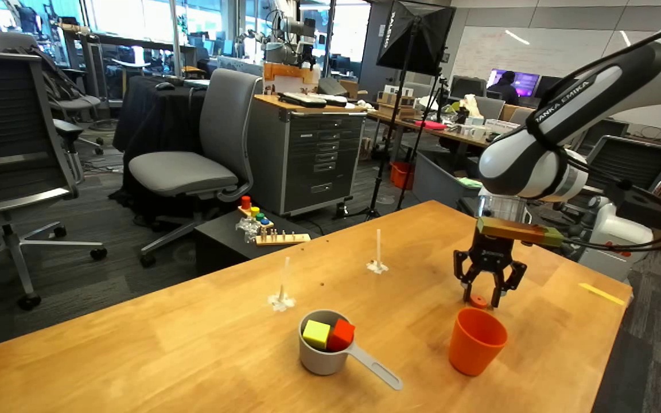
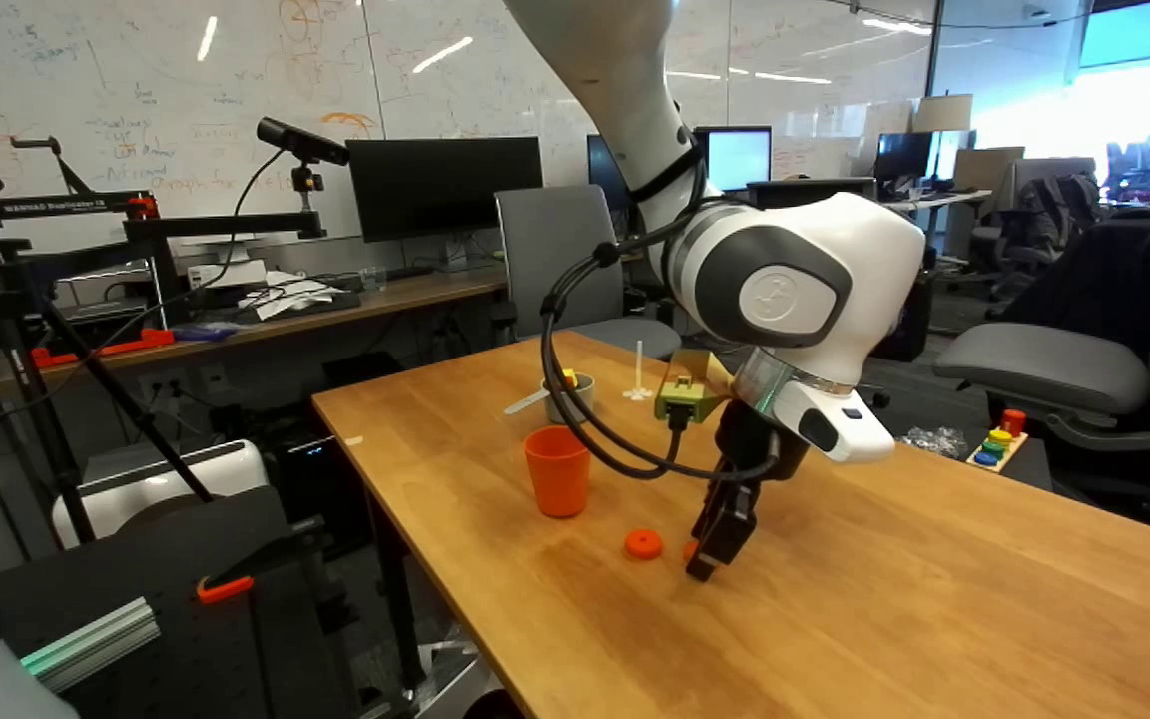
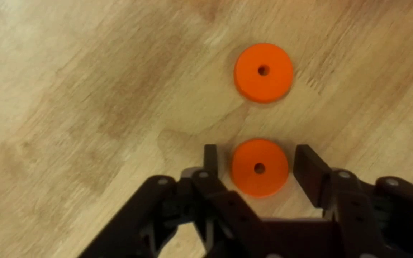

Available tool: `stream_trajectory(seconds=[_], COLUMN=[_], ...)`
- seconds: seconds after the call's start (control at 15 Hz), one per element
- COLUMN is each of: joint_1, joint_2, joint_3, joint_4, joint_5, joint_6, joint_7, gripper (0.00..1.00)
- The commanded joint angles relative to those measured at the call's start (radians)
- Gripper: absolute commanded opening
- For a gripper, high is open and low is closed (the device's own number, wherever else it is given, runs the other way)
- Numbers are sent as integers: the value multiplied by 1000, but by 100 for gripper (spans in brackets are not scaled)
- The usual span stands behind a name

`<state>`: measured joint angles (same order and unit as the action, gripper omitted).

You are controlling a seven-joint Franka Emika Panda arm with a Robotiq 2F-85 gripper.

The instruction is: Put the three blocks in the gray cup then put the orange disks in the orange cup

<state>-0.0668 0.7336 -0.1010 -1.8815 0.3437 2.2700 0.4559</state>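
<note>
Evidently the second half of the task is in hand: getting a disk [image 3: 269, 170] into the orange cup [image 1: 475, 351]. The claw [image 3: 255, 159] stands part-way open, its fingers [image 3: 308, 175] astride that disk, which lies flat on the worktop [image 1: 193, 344]; in the wrist view a gap shows on both sides, so nothing is gripped. A second disk [image 3: 273, 73] lies near, outside the fingers. The orange cup stands upright close by; its bottom is out of sight. In the gray cup [image 1: 322, 362] sit a yellow block [image 1: 315, 334] and a red block [image 1: 341, 336]; the green block cannot be seen, though it may well lie under these.

Next, the claw needs to close level on the disk, which is low and could slip or slide toward one finger; then comes a lift, a short carry and a release over the orange cup.

As for writing, the arm [image 1: 617, 86] reads FRANKA EMIKA, its start partly hidden. A dark bar [image 2: 66, 206] bears WANHAO Duplicator, the last part too small to read. The lettering on the softbox [image 1: 413, 40] and the handwriting on the whiteboard [image 2: 236, 90] cannot be made out.
</note>
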Motion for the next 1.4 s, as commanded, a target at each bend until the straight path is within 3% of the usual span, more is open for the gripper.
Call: stream_trajectory(seconds=[0.0,0.07,0.13,0.67,1.33], joint_1=[2,0,-2,5,-9], joint_2=[5,5,3,-101,-286], joint_3=[-13,-12,-11,39,207], joint_4=[17,17,15,-30,-92], joint_5=[-13,-11,-9,13,195], joint_6=[-18,-13,-11,-11,-134], joint_7=[12,9,5,-46,-288], gripper=[32,19,17,18,18])
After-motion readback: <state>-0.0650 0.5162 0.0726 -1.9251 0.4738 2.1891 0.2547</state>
